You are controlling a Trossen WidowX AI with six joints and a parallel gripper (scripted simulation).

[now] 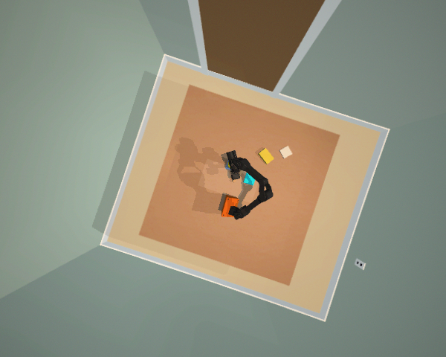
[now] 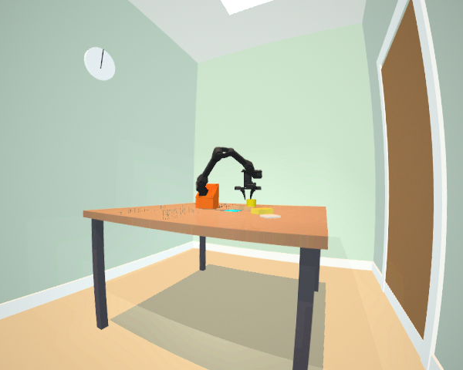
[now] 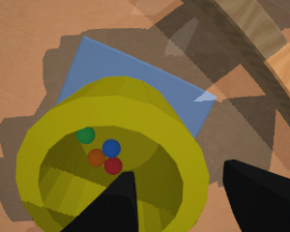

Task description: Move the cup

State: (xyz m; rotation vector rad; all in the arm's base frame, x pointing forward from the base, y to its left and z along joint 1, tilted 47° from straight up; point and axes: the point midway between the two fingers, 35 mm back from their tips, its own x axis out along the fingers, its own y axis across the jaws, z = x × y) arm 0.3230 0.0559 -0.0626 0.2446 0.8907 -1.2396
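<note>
1. The cup (image 1: 229, 166) (image 2: 251, 203) (image 3: 26, 169) stands upright at the blue pad (image 1: 227, 167) (image 3: 135, 68), which I take for its starting place. The carrying has yet to be done.

2. Inside it I see four marbles (image 3: 111, 148): green, blue, orange and red. More may be hidden from me; none that I can make out lies outside.

3. My gripper (image 1: 233, 169) (image 2: 248, 198) (image 3: 180, 177) is partly open and grips nothing. From the wrist, one finger shows over the cup's mouth and the other beyond its rim, so I judge that I am lining up to pinch the wall. I cannot tell whether either finger touches it.

4. Left for me, then: lower, close on the wall, lift level, carry, set down, let go. The approach is well along, but the task itself is at its beginning.

5. Near the cup lies a curved wooden piece (image 3: 253, 29), which the carry should probably clear.

6. Past that is the cyan pad (image 1: 249, 178) (image 2: 232, 210), my likeliest goal, and nothing stands on it that I can see.

7. Farther out are the yellow block (image 1: 265, 155) (image 2: 261, 210) and a white square (image 1: 285, 152) (image 2: 270, 216). The square is flat too, so I hold my choice of goal with some doubt.
</note>
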